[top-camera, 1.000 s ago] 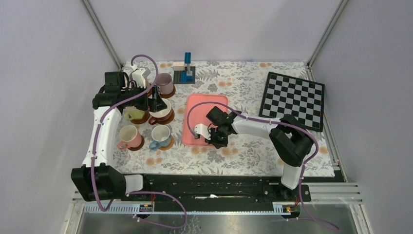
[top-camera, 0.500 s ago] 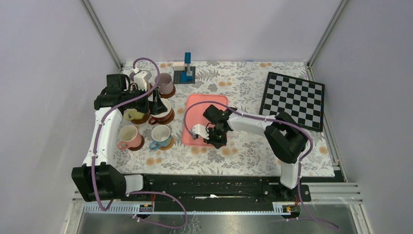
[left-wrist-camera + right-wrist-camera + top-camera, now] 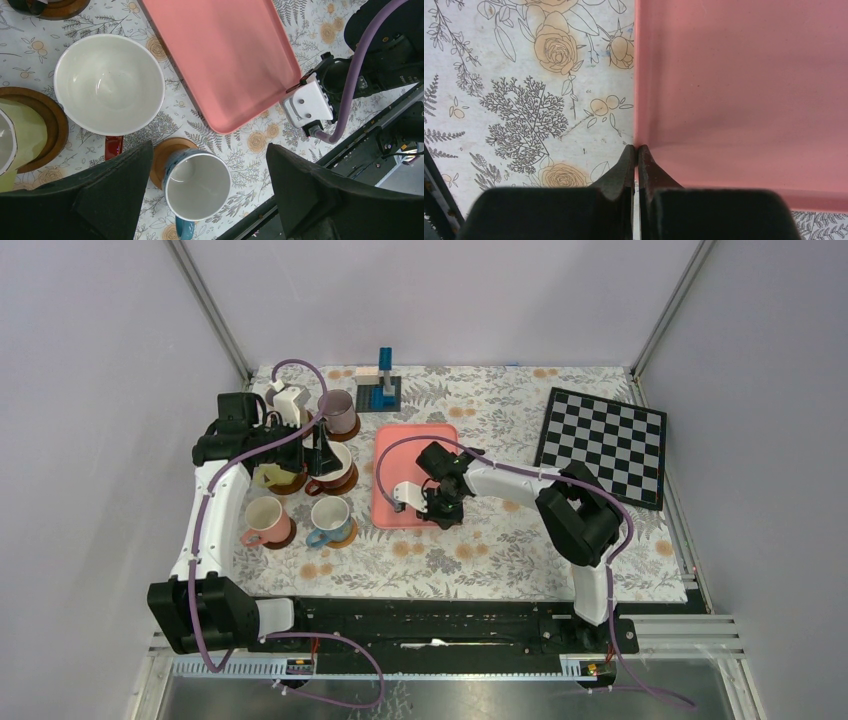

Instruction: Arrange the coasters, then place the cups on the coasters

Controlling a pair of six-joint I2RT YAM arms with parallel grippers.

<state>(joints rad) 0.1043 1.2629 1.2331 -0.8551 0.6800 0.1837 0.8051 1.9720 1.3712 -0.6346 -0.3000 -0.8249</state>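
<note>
Several cups stand on brown coasters at the table's left: a mauve cup, a wide red-brown cup, a yellow cup, a salmon pink cup and a light blue cup. My left gripper hovers open above them. From its wrist, the light blue cup on an orange-brown coaster lies between the spread fingers, and the red-brown cup sits beyond. My right gripper is shut on the near rim of the pink tray.
The empty pink tray lies mid-table, slightly skewed. A chessboard sits at the right, and a small blue block stand at the back. A floral cloth covers the table.
The right gripper has moved away from the bases, dragging the pink tray with it. The left arm has barely shifted, and the cups stay put.
</note>
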